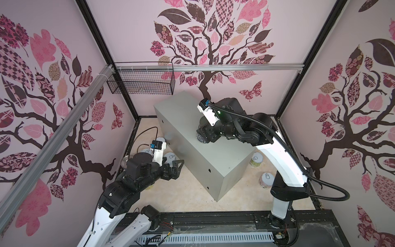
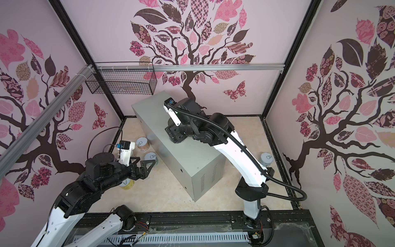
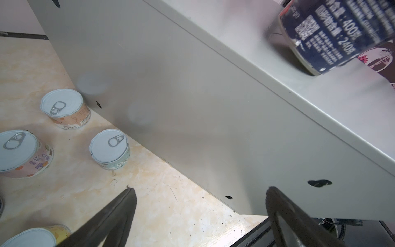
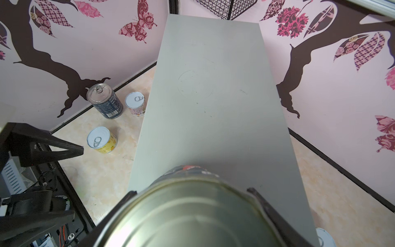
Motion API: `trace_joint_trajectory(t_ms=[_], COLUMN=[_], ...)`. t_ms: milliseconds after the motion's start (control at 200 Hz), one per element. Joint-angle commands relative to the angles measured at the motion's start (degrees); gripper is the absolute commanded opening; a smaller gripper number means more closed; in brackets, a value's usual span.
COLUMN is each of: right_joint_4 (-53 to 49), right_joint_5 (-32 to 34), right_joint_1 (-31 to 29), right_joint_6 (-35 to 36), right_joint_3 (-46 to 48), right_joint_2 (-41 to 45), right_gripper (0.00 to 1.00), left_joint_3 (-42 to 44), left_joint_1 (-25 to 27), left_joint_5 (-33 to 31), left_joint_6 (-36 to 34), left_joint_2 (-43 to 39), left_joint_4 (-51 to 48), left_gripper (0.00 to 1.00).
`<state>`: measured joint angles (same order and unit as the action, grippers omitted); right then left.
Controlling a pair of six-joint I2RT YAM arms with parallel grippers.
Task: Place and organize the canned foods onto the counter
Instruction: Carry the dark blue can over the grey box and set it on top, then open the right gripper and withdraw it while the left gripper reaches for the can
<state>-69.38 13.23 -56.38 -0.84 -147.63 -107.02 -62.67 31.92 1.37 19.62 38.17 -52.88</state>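
Barely begun. Pinching the dark-blue can (image 3: pixel 333 38) with the right gripper (image 4: pixel 190 192) over the counter (image 4: pixel 213 64), seemingly not yet set down. Holding the left gripper (image 3: pixel 201 190) spread near unplaced short cans (image 3: pixel 62 107) on the floor (image 3: pixel 64 192).

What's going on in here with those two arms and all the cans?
Cans are being taken from the floor up onto the counter. The right tool grips a dark blue can at the counter's top; whether it has touched down is unclear. The left tool hangs open and empty beside the counter, near short cans standing on the floor. No other can shows on the counter yet.
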Motion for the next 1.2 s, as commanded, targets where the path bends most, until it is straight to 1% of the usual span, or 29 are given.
trace_joint_trajectory(t_ms=[0, 315, 485, 615, 770, 880, 1040, 1195], right_joint_4=[2.76, 5.11, 6.61, 7.24, 8.35, 10.7, 16.54, 22.84], right_joint_5=[0.2, -0.89, -1.48, -1.69, -1.94, -2.29, -3.54, -6.19], right_joint_1=[-0.12, -0.1, -0.06, -0.06, -0.11, -0.09, -0.05, -0.05], right_joint_6=[1.01, 2.2, 2.86, 3.13, 3.22, 1.74, -0.55, -1.72], right_joint_3=[-2.21, -2.17, -2.21, -2.19, -2.17, -1.51, 2.7, 9.33], right_joint_2=[-1.69, -2.4, -2.45, -2.32, -1.12, 1.25, 6.92, 13.41], right_gripper=[0.62, 0.83, 0.93, 1.0, 1.0, 1.0, 1.0, 1.0], left_joint_3=[-2.97, -6.8, -9.1, -10.41, -13.07, -14.43, -17.22, -20.03], left_joint_1=[0.16, 0.24, 0.2, 0.16, 0.18, 0.16, 0.18, 0.18], left_joint_5=[0.1, -0.02, 2.87, 3.17, 3.5, 4.58, 7.67, 8.52], left_joint_6=[-1.06, -3.81, -4.8, -6.1, -9.22, -10.48, -11.83, -12.96], left_joint_2=[-0.22, 0.5, 1.19, 1.46, 2.67, 3.41, 5.99, 8.55], left_joint_4=[0.33, 1.26, 2.87, 3.35, 2.79, 4.07, 6.03, 7.45], left_gripper=[0.98, 0.98, 0.98, 0.98, 0.98, 0.98, 0.98, 0.98])
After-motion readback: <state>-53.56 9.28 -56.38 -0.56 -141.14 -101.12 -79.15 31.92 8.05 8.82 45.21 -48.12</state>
